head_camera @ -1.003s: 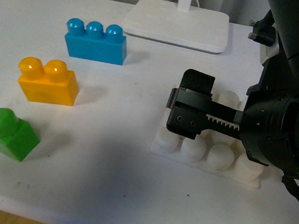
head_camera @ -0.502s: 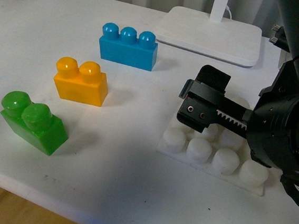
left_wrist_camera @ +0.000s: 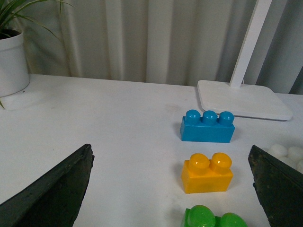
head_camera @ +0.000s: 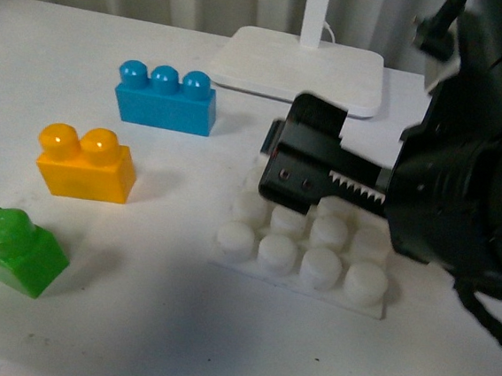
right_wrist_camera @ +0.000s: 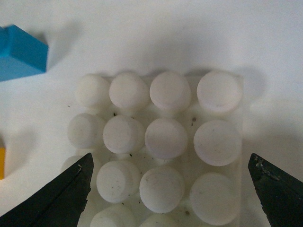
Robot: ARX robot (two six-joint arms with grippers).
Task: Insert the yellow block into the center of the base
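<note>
The right hand [head_camera: 300, 162] is hovering over the base [head_camera: 321, 268], fingers spread, gripping nothing; the left hand [left_wrist_camera: 170, 151] is gaping empty too. Across the table [head_camera: 149, 320], one green brick [head_camera: 6, 240] is lying cut off at the edge, one yellow block [head_camera: 86, 165] is standing well apart from the base, then one blue brick [head_camera: 164, 98]. The hand is hiding the base's far studs.

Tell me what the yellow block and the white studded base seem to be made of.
The yellow block: likely moulded plastic, glossy and slightly translucent; bright highlights sit on its rounded studs. The base: probably plastic too, milky white with a duller, satin finish; the right wrist view shows soft sheen and small dark specks between its studs.
</note>
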